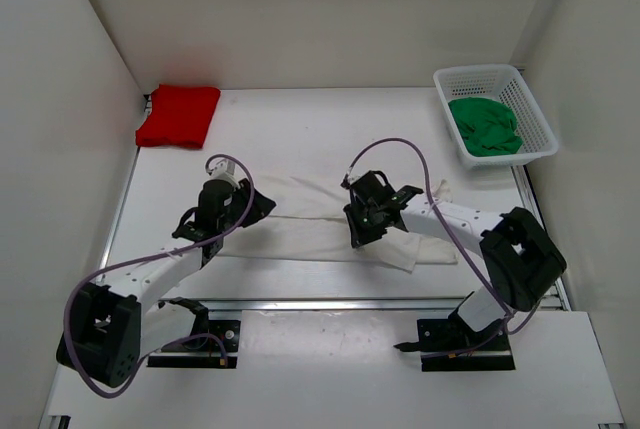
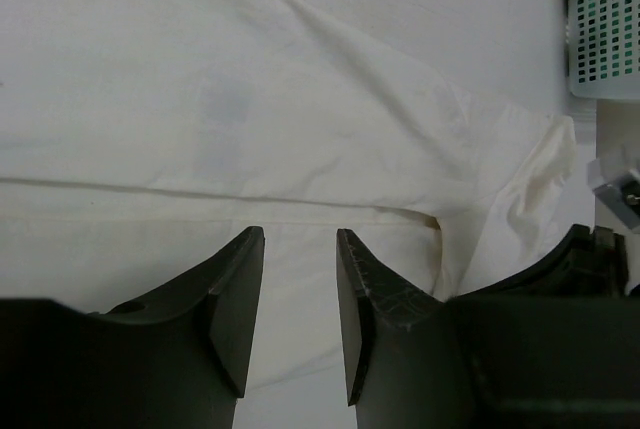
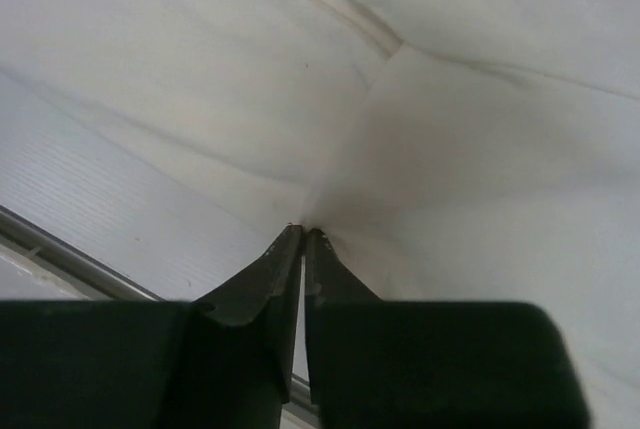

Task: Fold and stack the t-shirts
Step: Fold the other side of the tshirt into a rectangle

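A white t-shirt lies spread in a long, wrinkled strip across the middle of the table. My right gripper is shut on a pinch of it; in the right wrist view the white cloth puckers toward the closed tips. My left gripper hovers over the shirt's left part, open, with white cloth under the gap between its tips and nothing between them. A folded red t-shirt rests at the back left. A green t-shirt lies bunched in the basket.
A white mesh basket stands at the back right, its corner also visible in the left wrist view. White walls close in the table on the left, back and right. A metal rail runs along the near edge.
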Controlling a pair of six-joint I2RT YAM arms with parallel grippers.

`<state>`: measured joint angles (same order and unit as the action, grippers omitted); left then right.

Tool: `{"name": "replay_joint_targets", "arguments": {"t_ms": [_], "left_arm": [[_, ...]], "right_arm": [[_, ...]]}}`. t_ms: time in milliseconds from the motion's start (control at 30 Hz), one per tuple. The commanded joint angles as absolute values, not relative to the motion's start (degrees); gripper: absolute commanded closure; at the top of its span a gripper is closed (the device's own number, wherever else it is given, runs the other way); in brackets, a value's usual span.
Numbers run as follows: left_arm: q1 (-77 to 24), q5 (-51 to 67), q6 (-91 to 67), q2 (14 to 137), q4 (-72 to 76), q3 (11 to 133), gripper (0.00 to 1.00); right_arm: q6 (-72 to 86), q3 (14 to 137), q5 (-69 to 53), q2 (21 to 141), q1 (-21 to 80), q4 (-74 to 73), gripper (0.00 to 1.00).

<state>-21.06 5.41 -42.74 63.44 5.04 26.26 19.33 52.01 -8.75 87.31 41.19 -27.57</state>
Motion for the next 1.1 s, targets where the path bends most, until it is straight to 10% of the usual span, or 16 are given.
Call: {"name": "replay_joint_targets", "arguments": {"t_ms": [0, 200, 600, 1067], "left_arm": [[-20.13, 6.68, -42.80, 61.26, 5.01, 26.10, 0.54], [-20.74, 6.77, -42.80, 61.17, 5.62, 25.75, 0.54], [-25.41, 6.85, -44.03, 78.64, 10.63, 36.64, 0.53], [-14.94, 15.12, -51.50, 92.46, 19.07, 37.44, 0.55]], "right_arm": [[20.04, 53.27, -10.20, 89.29, 42.45, -26.20, 0.91], [20.21, 53.00, -9.84, 82.99, 38.77, -26.54, 0.74], [23.12, 48.33, -2.65, 74.69, 7.49, -17.05, 0.74], [19.16, 56.25, 15.46, 85.17, 14.06, -26.45, 0.64]]}}
